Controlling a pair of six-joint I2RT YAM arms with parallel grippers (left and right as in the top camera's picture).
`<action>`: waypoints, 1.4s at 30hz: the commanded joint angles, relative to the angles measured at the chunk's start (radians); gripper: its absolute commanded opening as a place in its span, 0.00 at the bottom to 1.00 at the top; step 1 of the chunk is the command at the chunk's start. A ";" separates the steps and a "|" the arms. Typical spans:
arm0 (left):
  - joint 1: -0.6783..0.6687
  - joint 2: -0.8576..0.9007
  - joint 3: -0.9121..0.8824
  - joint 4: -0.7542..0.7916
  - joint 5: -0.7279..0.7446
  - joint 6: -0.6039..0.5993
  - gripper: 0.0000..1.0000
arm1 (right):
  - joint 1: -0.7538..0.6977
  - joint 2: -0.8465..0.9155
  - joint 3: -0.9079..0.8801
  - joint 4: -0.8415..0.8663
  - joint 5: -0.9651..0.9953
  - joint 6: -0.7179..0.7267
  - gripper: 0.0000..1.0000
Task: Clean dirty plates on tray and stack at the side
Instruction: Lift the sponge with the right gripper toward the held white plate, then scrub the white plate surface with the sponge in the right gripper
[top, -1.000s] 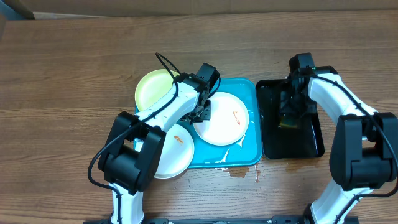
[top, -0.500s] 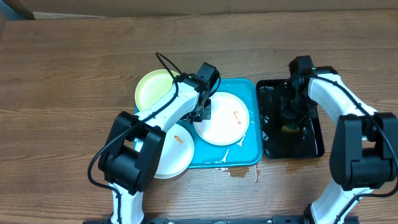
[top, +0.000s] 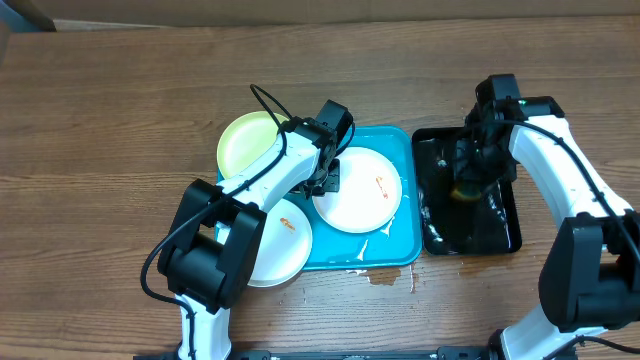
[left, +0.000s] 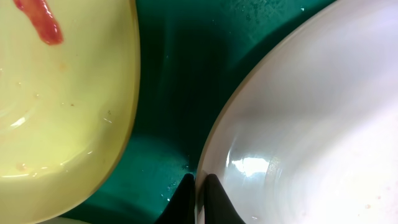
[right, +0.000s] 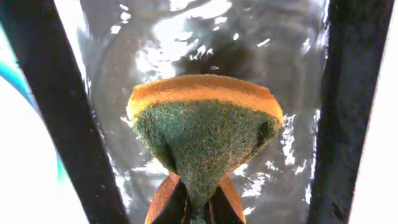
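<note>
On the turquoise tray lies a white plate with a small orange smear. My left gripper is shut on that plate's left rim, one fingertip on each side. A pale yellow-green plate with a red smear rests over the tray's far left corner. A second white plate overhangs the tray's near left edge. My right gripper hangs over the black tray, shut on a green and orange sponge.
The glossy black tray holds a film of water. A small wet patch lies on the wooden table in front of the turquoise tray. White streaks mark the tray's near edge.
My right gripper has closed on the sponge in the black tray, and that arm has shifted a little to the right. The left arm has stayed at the plate's rim.
</note>
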 joint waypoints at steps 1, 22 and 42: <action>0.003 0.016 -0.005 -0.002 0.024 -0.025 0.04 | 0.003 -0.015 0.025 0.008 -0.047 -0.003 0.04; 0.003 0.016 -0.005 0.003 0.024 -0.025 0.04 | 0.075 -0.016 0.025 -0.004 -0.195 0.047 0.04; 0.003 0.016 -0.005 0.003 0.027 -0.025 0.04 | 0.426 0.008 -0.005 0.215 0.107 0.085 0.04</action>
